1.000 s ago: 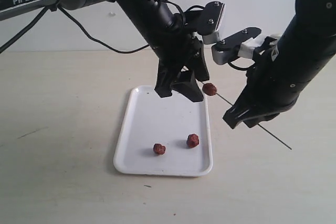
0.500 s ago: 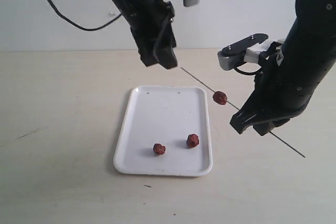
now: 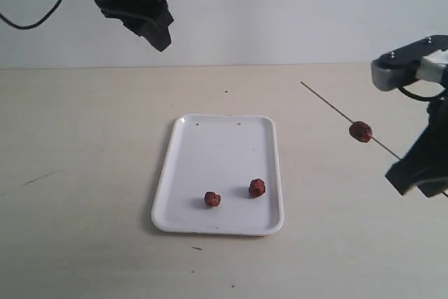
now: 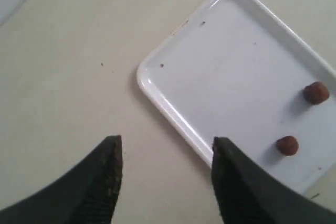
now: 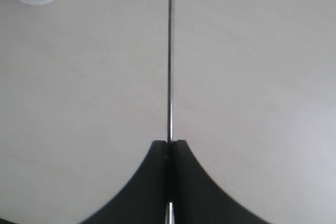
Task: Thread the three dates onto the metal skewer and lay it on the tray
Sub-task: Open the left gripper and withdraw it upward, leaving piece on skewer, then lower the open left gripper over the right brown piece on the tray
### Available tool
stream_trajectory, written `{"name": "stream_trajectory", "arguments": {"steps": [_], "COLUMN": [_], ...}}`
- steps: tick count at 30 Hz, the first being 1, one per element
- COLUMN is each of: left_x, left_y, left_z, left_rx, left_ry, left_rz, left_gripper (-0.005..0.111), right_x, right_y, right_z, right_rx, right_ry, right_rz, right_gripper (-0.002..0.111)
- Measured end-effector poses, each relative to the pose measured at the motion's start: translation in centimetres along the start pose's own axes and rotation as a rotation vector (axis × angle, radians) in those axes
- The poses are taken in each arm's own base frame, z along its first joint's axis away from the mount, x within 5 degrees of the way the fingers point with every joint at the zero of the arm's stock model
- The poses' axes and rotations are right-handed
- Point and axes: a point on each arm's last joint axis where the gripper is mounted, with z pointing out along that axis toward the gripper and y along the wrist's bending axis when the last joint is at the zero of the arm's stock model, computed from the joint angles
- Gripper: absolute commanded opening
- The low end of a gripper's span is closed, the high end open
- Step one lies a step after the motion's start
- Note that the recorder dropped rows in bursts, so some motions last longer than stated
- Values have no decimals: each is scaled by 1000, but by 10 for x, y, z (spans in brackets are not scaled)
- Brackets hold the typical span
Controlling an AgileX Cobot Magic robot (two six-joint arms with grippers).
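Observation:
One date (image 3: 360,131) sits threaded on the thin metal skewer (image 3: 329,103), which slants up over the table to the right of the tray (image 3: 224,145). My right gripper (image 5: 169,142) is shut on the skewer (image 5: 169,66), low at the exterior view's right edge (image 3: 418,173). Two more dates (image 3: 212,199) (image 3: 257,188) lie on the white tray near its front edge; the left wrist view shows them too (image 4: 316,92) (image 4: 287,145). My left gripper (image 4: 167,148) is open and empty, raised high at the upper left (image 3: 143,15), well away from the tray (image 4: 157,98).
The pale tabletop (image 3: 84,173) surrounds the tray, with tiny dark crumbs (image 3: 197,248) by the tray's front edge. A black cable (image 3: 28,22) hangs at the upper left. A white wall rises behind the table.
My left arm rose and swung away to the upper left, off the tray. My right gripper carried the skewer and its date to the right, away from the tray.

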Motion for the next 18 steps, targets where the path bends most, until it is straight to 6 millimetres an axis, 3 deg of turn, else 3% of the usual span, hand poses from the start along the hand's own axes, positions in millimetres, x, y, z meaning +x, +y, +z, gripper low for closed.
{"name": "stream_trajectory", "arguments": {"steps": [7, 18], "left_x": [-8, -13], "left_y": [-31, -108], "left_z": [20, 105], "left_rx": [98, 191], "left_ry": [32, 226], "left_rz": [-243, -325], "left_gripper": [54, 56], "right_x": [33, 68], "right_y": [1, -4], "right_z": [-11, -23], "right_rx": [13, 90], "right_ry": [-40, -57], "right_rz": [40, 74], "right_gripper": [0, 0]}}
